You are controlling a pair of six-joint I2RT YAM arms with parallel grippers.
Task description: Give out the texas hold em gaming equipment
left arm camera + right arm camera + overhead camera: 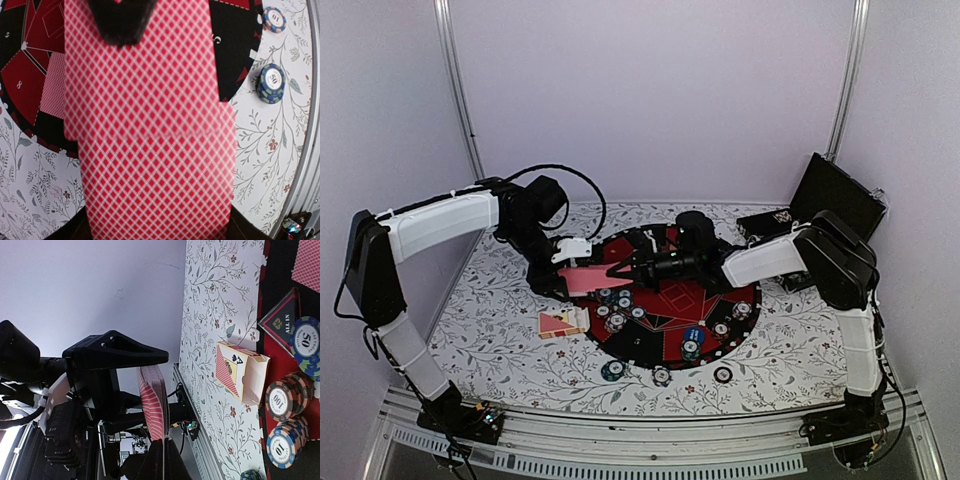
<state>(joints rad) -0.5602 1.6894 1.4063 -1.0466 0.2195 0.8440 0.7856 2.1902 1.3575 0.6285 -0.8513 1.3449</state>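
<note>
Pale walls back a flower-printed worktop (490, 330) that carries a round red-and-black mat (665, 298), with a black case (835, 195) at the far right. Several pieces bear legible writing. On the mat a triangular marker (281, 322) reads "ALL IN", and near it sit a "50" chip (306, 342), a "100" stack (282, 401) and a "10" stack (281, 450). A blue stack (271, 82) on the worktop just off the mat's rim is also marked "50". An open card box (240, 371) lies on the worktop beside the mat's left edge and shows an "A" with a spade. The left fingers (120, 351) are clamped on the deck (160, 185), holding it in the air over the mat's left edge, its backs printed in a red-and-white diamond lattice. The right fingers (120, 20) are pinched tight on the far end of the top card (150, 85), which sits slid partly forward off the deck and a little to one side. A lone card (52, 85) lies face down on the mat.
</note>
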